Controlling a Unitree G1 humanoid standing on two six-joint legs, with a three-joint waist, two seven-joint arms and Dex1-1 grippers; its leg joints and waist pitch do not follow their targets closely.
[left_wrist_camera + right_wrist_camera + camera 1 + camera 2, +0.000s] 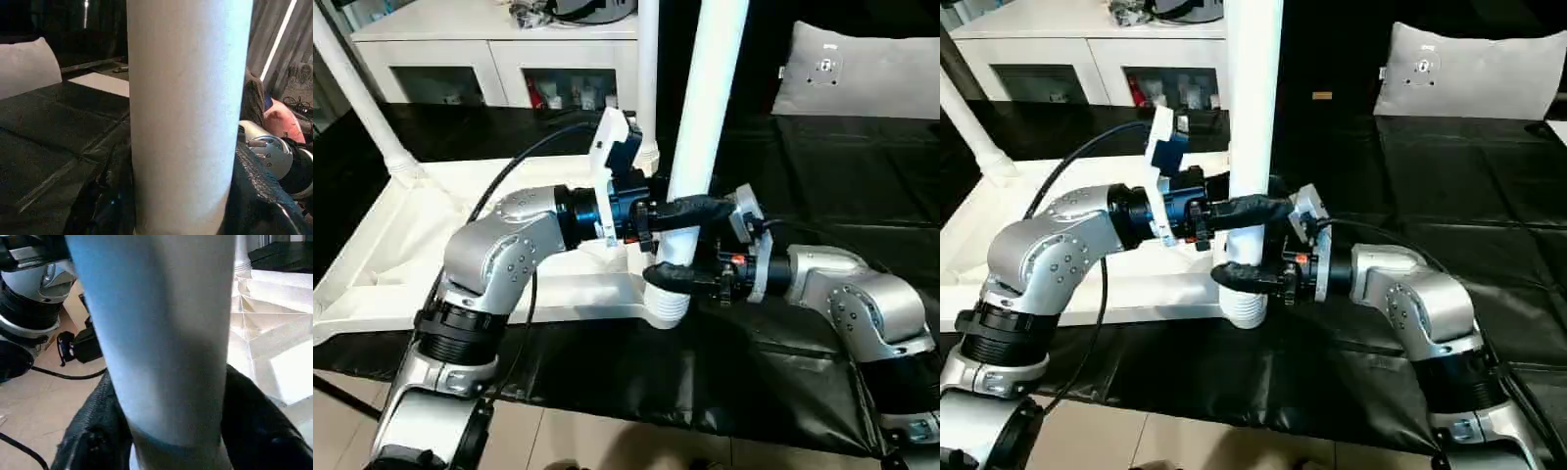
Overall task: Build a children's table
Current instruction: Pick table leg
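Observation:
The children's table top (411, 255) lies upside down on the black surface, ribbed underside up. A white leg (713, 88) stands upright in its near right corner socket (668, 305). My left gripper (690, 211) is shut on this leg from the left, its black fingers (264, 196) pressing both sides. Just below, near the socket, my right gripper (674, 277) comes from the right and is shut on the same leg, fingers (259, 426) against it. Two more legs stand in the far left corner (362, 98) and the far right corner (648, 78).
The black-covered work surface (822, 176) stretches to the right and behind. A grey cushion (862, 73) lies at the back right, and a white cabinet (489, 49) stands behind. A black cable (524, 162) arcs over my left arm. Tiled floor (607, 441) lies below the front edge.

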